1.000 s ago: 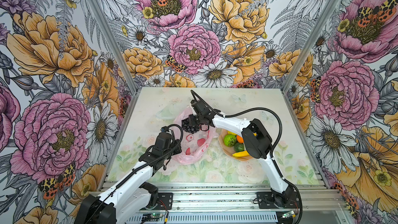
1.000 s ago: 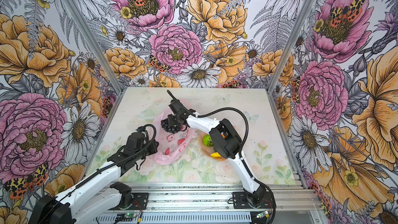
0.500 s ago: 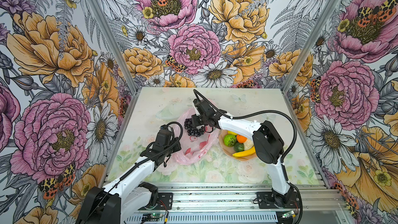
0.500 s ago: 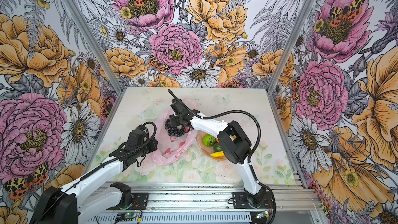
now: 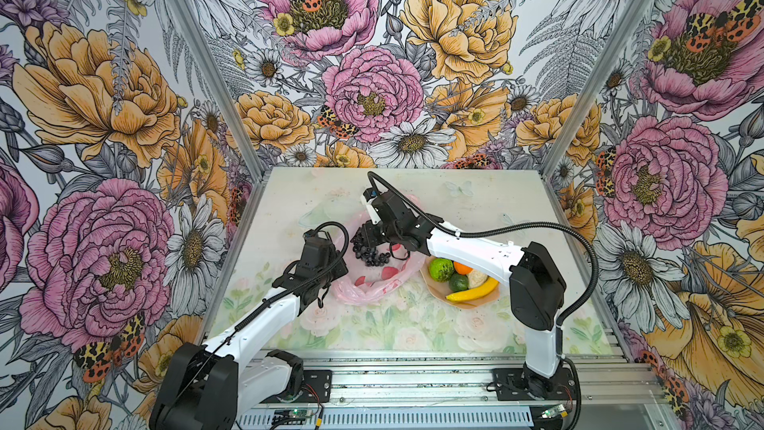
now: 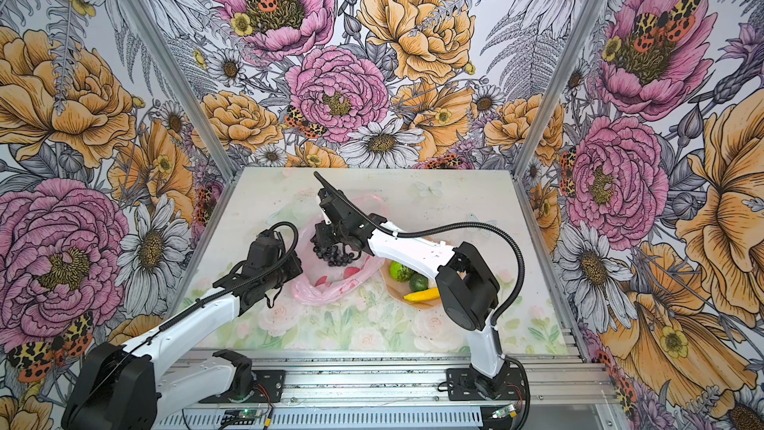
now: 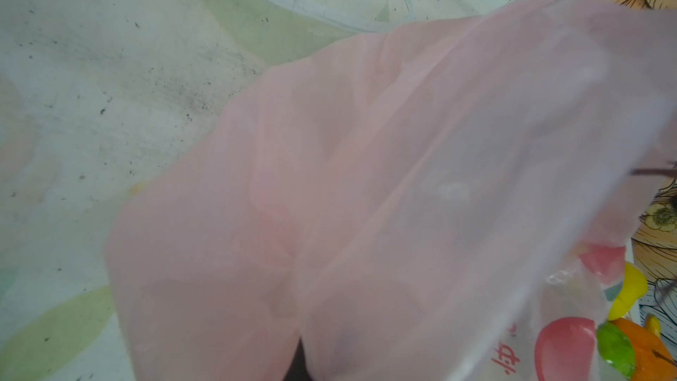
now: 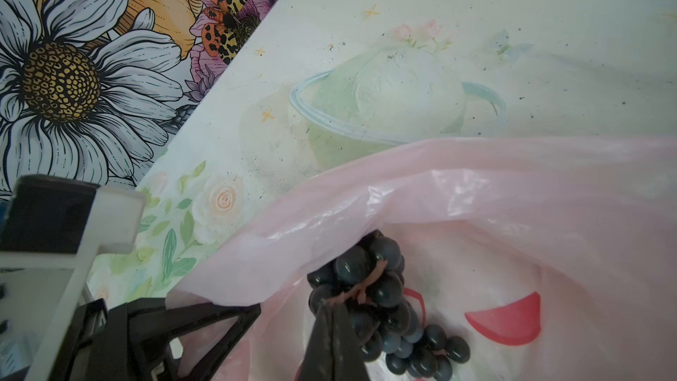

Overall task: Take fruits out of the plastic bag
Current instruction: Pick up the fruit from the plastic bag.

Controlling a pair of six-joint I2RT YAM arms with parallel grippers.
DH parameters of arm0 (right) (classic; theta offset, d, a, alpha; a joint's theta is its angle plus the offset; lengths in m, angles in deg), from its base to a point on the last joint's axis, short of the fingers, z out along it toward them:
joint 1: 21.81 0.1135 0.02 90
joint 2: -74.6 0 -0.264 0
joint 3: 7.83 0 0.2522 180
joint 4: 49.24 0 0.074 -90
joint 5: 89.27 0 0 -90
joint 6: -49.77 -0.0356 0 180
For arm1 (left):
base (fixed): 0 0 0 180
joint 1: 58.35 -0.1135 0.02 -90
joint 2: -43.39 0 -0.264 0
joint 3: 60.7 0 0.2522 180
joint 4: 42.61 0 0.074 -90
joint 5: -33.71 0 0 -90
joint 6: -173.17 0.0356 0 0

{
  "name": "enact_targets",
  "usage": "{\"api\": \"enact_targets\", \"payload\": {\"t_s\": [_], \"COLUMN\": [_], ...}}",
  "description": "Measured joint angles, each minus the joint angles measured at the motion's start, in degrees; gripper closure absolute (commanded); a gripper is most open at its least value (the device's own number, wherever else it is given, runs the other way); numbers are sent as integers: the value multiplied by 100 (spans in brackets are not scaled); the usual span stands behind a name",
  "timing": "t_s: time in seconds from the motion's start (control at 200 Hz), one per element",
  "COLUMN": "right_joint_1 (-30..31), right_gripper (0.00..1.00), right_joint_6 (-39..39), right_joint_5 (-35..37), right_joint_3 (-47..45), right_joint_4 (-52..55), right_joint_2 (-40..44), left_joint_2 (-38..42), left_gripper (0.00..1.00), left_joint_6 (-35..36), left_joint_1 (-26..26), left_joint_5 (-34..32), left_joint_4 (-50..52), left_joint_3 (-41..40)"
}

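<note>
The pink plastic bag (image 5: 372,285) lies crumpled mid-table in both top views. My right gripper (image 8: 329,311) is shut on the stem of the dark grape bunch (image 8: 381,287), which hangs just over the bag's open mouth (image 6: 333,252). My left gripper (image 5: 335,280) is shut on the bag's left edge; in the left wrist view the film (image 7: 366,177) covers its jaws. A green lime (image 5: 441,269), orange piece (image 5: 463,267), avocado (image 5: 459,282), cream lump (image 5: 477,277) and banana (image 5: 473,289) lie in the peach dish. Whatever else is in the bag is hidden.
The peach scalloped dish (image 5: 471,304) sits right of the bag, partly under my right forearm (image 5: 475,248). The table mat's bare front strip (image 5: 392,332) lies between the bag and the metal rail. Floral walls close the left, right and back sides.
My right elbow has swung to the right while the grape bunch stayed over the bag mouth. My left wrist has shifted slightly toward the back, still holding the bag's edge.
</note>
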Motion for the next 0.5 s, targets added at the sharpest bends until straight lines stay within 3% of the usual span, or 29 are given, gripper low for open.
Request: {"api": "enact_targets", "payload": {"t_s": [0.5], "right_joint_1": [-92], "right_gripper": [100], "right_joint_6": [195], "right_joint_5": [181], "right_joint_3": [-531], "right_joint_4": [282], "right_joint_2": [1827], "left_joint_2": [-675], "left_gripper": [99], "left_joint_6": [442], "left_joint_1": [-555], "left_joint_5": [-24], "left_joint_4": [-127], "left_joint_3": [170]}}
